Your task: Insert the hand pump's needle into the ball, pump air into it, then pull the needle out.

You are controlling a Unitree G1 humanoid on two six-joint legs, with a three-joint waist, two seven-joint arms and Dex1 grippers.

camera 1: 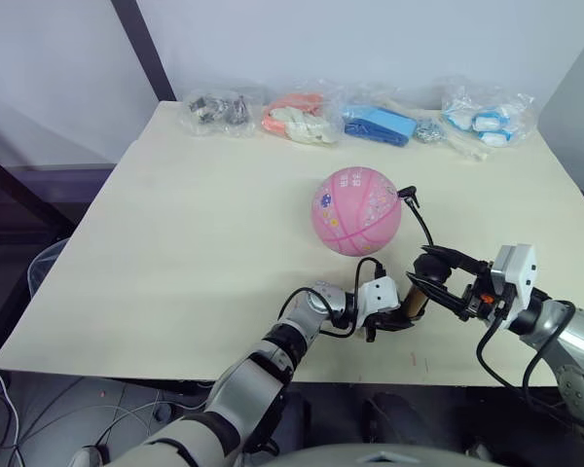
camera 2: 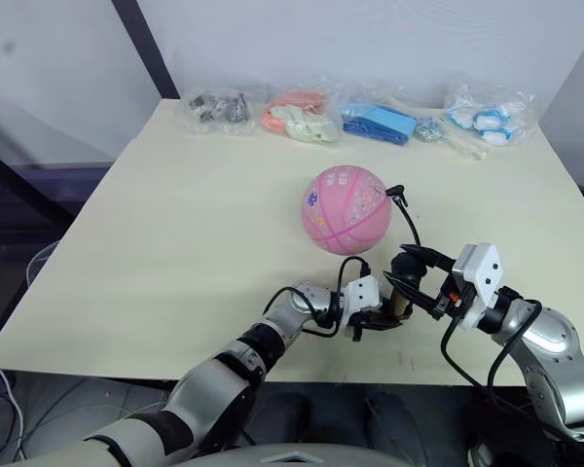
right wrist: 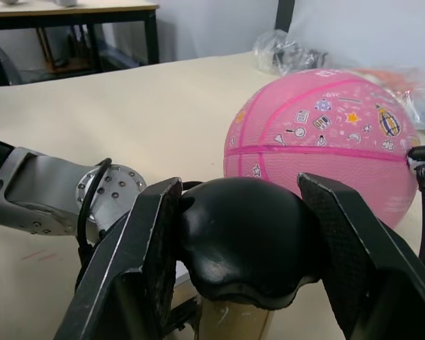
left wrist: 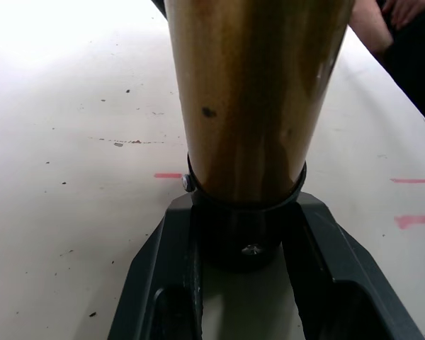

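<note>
At the bench's (camera 1: 175, 243) near edge, the hand pump (camera 1: 416, 297) is being pinched at both ends: barrel base by the left gripper (camera 1: 387, 319), black T-handle (right wrist: 241, 237) by the right gripper (camera 1: 446, 284). Just beyond, the ball (camera 1: 356, 210) is being reached by the hose (camera 1: 423, 226), whose needle end is sitting at its right side.

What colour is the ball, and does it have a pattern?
The ball is pink with darker pink seam lines and small colourful prints, clearest in the right wrist view.

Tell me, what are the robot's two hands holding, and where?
Both hold the pump. The left gripper clamps the barrel's black bottom end; the right gripper clamps the black handle on top.
</note>
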